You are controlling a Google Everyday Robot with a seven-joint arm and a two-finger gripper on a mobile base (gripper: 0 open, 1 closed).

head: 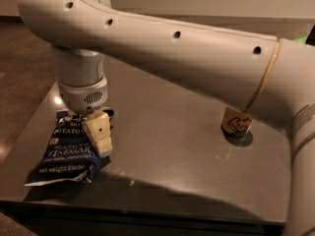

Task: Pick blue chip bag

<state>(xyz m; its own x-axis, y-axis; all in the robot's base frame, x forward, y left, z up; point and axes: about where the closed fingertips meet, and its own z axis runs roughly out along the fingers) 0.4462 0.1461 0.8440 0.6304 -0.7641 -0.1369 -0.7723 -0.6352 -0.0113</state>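
Toward the near left corner of the dark worktop (172, 176), at about 8 o'clock from its middle, the blue chip bag (61, 156) lies flat with its white lettering face up, its lower edge close to the front rim. At roughly 1 o'clock from the bag's centre, the cream gripper (101, 142) hangs from a round white wrist (81, 85), overlapping the bag's right edge; whether it is open or closed cannot be told. Farther back, at 3 o'clock from the gripper and well apart, a tan can (237, 124) stands upright. Beyond, the thick white arm (187, 48) crosses from upper left to the right edge.
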